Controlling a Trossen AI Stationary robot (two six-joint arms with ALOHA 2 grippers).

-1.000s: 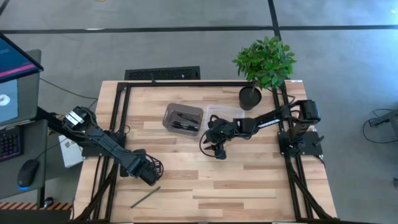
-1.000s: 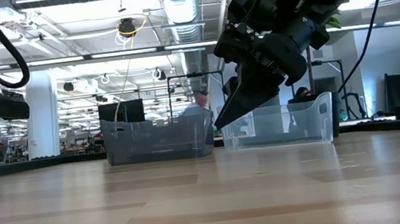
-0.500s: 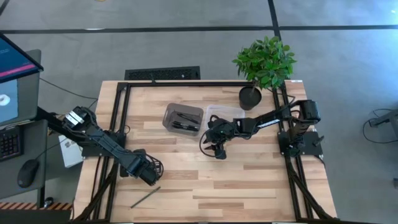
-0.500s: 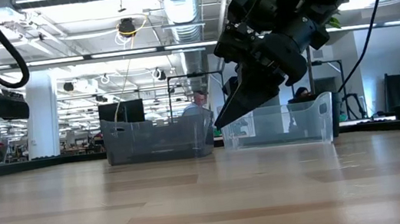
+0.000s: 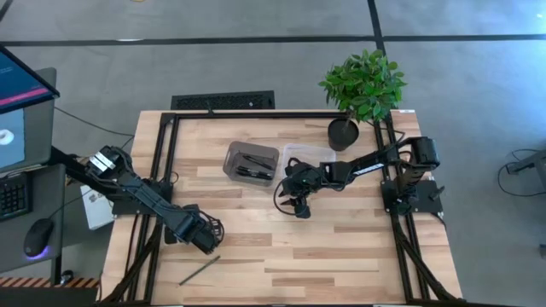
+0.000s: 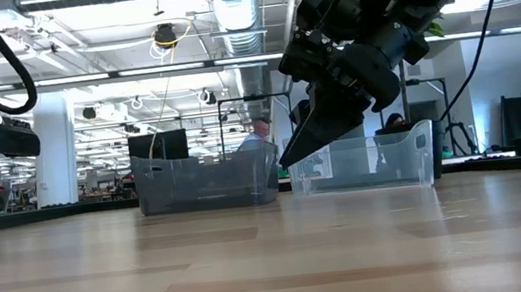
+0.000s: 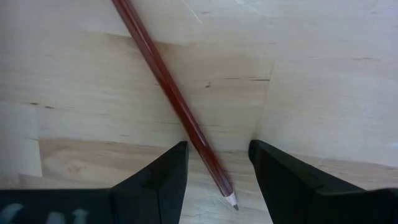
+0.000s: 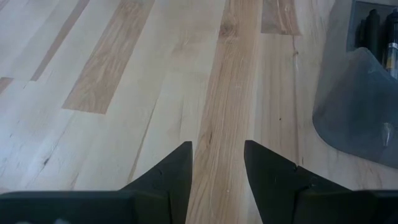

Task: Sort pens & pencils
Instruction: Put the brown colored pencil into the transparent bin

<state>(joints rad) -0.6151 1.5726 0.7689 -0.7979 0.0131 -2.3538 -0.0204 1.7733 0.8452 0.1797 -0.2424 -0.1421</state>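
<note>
- Pale wooden slatted table (image 5: 341, 256): bordered by a black metal frame, with both dark arms reaching over it.
- Left gripper (image 5: 207, 243): low over the near-left part of the table, its two dark fingers (image 7: 158, 180) partly open and holding nothing.
- Thin reddish-brown pencil (image 7: 171, 99): lies flat on the wood, its sharpened tip pointing into the gap between the left gripper's fingers; from above it shows as a thin dark stick (image 5: 200, 271) near the table's near edge, just beside that gripper.
- Right gripper (image 5: 300, 209): near the table's middle, on the near side of the two bins, above bare wood; its fingers (image 8: 171, 174) stand moderately apart with nothing between them.
- Grey translucent plastic bin (image 5: 232, 159): left of centre, holds several short black pens (image 5: 254, 167).
- Clear plastic bin (image 5: 294, 153): just right of the grey one; its contents cannot be made out.
- Potted green plant (image 5: 363, 83): at the far-right corner.
</note>
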